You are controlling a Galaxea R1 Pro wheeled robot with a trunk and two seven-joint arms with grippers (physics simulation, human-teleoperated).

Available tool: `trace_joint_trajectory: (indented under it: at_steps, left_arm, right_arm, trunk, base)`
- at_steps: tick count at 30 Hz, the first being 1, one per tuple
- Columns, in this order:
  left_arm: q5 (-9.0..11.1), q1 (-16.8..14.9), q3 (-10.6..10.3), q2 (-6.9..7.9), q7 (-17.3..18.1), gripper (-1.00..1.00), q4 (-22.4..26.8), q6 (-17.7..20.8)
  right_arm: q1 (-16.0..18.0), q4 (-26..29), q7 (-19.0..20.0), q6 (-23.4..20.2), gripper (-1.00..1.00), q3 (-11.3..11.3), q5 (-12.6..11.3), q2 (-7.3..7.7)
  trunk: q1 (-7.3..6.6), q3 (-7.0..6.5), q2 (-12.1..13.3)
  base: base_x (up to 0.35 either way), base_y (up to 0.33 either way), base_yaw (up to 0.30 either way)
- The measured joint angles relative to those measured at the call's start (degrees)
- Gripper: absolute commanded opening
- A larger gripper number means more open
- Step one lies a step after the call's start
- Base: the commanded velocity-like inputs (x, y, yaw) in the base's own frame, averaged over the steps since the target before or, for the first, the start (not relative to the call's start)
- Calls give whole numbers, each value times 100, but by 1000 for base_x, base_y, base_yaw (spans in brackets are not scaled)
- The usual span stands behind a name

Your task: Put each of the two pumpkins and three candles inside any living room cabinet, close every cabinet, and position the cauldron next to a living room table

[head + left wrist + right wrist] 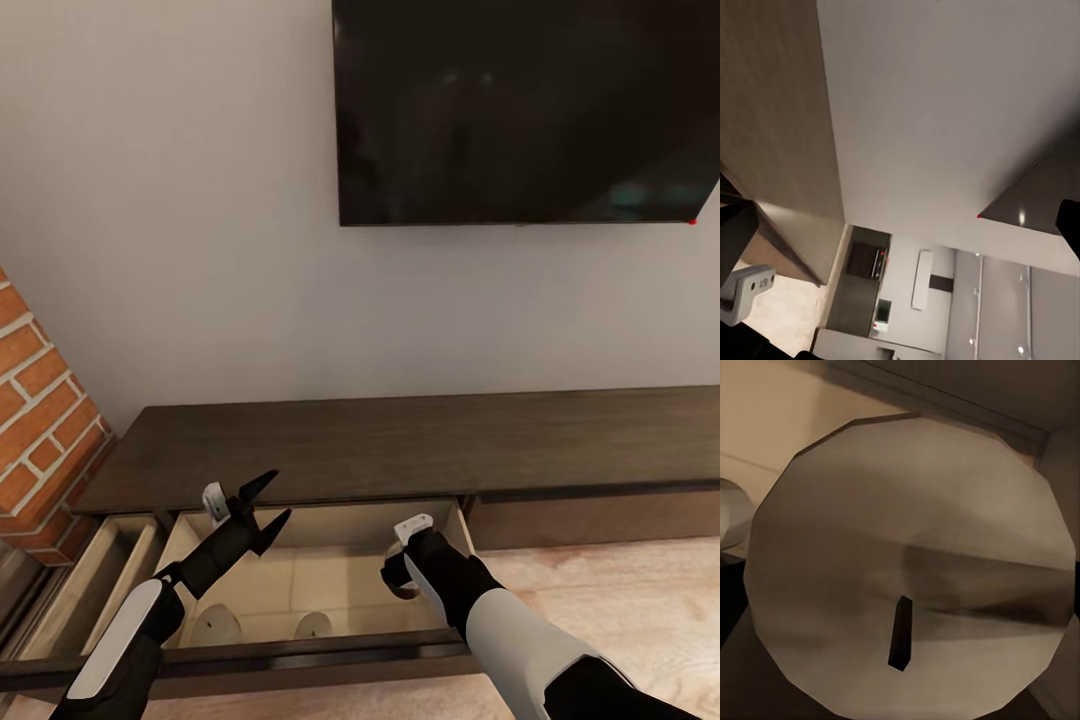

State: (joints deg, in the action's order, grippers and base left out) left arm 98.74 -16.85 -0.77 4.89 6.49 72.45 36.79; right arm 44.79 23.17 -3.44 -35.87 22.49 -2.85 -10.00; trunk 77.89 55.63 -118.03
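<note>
Meanwhile, the left tool (pixel 268 502) hung wide apart above the open drawer (pixel 300 585) of the cabinet (pixel 400 440), and the right tool (pixel 400 575) gripped a pale candle (pixel 907 570) over that drawer

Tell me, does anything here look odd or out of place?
Only that two drawers of the cabinet stand pulled out, with candles in one. Nothing looks spilled or damaged.

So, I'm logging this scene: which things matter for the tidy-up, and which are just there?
Job:
cabinet with open drawer
two candles in drawer
candle at right claw
left claw, open

Just there:
black screen
brick chimney
</note>
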Motion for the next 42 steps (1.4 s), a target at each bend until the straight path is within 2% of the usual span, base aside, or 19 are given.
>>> trace_joint_trajectory:
  at_steps: [13, 31, 39, 42]
  left_arm:
    - [-10, 0, 5, 6, 30, 100, -9, -29]
    - [-10, 0, 6, 13, 30, 100, -9, -24]
    - [-12, 0, 155, 21, 28, 100, -57, -38]
    - [-12, 0, 244, 15, 35, 100, -388, -42]
  right_arm:
    - [0, 7, -7, -1, -100, 2, -6, 0]
    - [0, 9, 4, 0, -100, 2, 3, 0]
    - [0, 5, 4, -1, -100, -2, 3, 0]
    - [0, 1, 9, -1, -100, -1, -4, 0]
  trunk:
    - [0, 0, 0]
    - [0, 0, 0]
    - [0, 0, 0]
    - [0, 0, 0]
  base:
    - [4, 0, 86]
    - [47, 0, 4]
    - [0, 0, 0]
    - [0, 0, 0]
